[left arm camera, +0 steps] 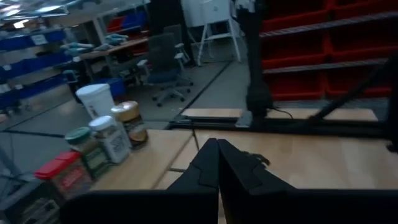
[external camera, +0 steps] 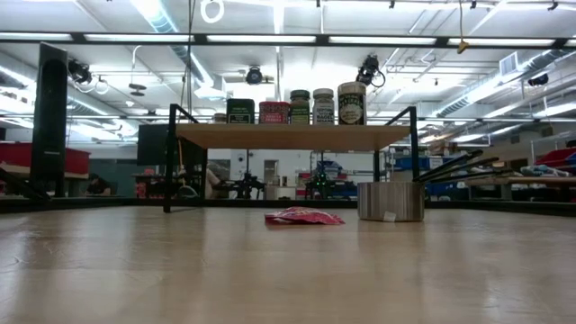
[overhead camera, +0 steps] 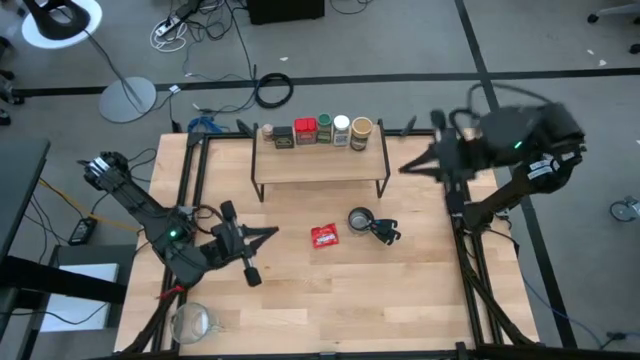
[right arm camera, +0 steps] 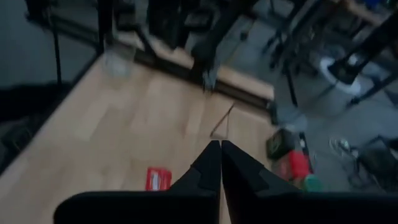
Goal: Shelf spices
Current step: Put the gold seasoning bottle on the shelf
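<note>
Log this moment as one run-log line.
six spice containers: lined on wooden-topped black-legged shelf | left gripper: shut, empty | right gripper: shut, empty

A: Overhead view evenly lit, table (overhead camera: pixel 350 280) bright, shadows soft and short under the shelf (overhead camera: pixel 320 160). Right arm smeared by motion blur near the table's edge.

B: Low view: ceiling strip lights (external camera: pixel 270 39) bright, slight glare on them. Near tabletop soft, out of focus; the spices (external camera: pixel 297 106) read sharper against the lit room.

A: Left wrist view: dim foreground, own fingers (left arm camera: pixel 214 168) dark; background room mildly blurred, bluish.

B: Right wrist view: strongest blur, whole frame streaked, corners dark. Red packet (right arm camera: pixel 158 178) only a soft patch.
</note>
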You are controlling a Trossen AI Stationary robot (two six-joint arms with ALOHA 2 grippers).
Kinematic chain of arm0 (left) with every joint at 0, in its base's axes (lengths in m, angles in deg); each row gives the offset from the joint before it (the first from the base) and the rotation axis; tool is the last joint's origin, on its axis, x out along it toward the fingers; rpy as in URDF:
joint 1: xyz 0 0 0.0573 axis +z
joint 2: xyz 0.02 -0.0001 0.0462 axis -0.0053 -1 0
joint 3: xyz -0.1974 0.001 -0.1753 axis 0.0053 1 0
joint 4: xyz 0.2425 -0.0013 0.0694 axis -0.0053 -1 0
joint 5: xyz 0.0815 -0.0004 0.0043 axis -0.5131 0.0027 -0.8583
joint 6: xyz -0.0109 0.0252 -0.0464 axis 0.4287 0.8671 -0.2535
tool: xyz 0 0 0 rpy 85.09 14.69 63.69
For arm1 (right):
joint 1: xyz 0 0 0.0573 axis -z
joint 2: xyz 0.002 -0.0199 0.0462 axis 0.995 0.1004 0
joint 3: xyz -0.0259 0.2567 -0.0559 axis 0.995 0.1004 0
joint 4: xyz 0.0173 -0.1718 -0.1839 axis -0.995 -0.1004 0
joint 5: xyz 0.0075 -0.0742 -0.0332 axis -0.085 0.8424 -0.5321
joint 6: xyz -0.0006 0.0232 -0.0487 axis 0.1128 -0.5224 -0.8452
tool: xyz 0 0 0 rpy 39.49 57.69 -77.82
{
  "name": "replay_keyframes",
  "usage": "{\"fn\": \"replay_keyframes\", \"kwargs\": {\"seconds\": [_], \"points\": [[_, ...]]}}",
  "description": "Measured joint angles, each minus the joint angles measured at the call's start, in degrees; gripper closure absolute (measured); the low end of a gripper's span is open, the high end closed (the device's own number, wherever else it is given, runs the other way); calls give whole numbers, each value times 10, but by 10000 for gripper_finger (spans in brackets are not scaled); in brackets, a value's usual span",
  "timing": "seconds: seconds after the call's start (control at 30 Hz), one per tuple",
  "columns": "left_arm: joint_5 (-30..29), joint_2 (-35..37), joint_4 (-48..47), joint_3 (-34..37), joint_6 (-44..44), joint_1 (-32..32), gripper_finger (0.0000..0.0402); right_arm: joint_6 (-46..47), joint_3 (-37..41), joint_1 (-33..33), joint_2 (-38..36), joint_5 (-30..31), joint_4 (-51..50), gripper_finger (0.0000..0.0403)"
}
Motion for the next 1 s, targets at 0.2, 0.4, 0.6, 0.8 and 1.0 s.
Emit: {"fn": "replay_keyframes", "kwargs": {"seconds": [0.2,0.4,0.6,0.8,1.0], "points": [[-3,38,3,0,15,35,398,29,146,-12,1,45,37,400],[20,78,-18,0,17,75,398,34,318,29,-1,57,166,401],[23,113,-41,0,15,93,398,44,460,106,-1,75,325,402],[23,146,-90,0,-2,95,398,45,545,203,-1,88,458,402],[23,165,-145,0,-30,95,398,48,590,272,-1,77,510,403]]}}
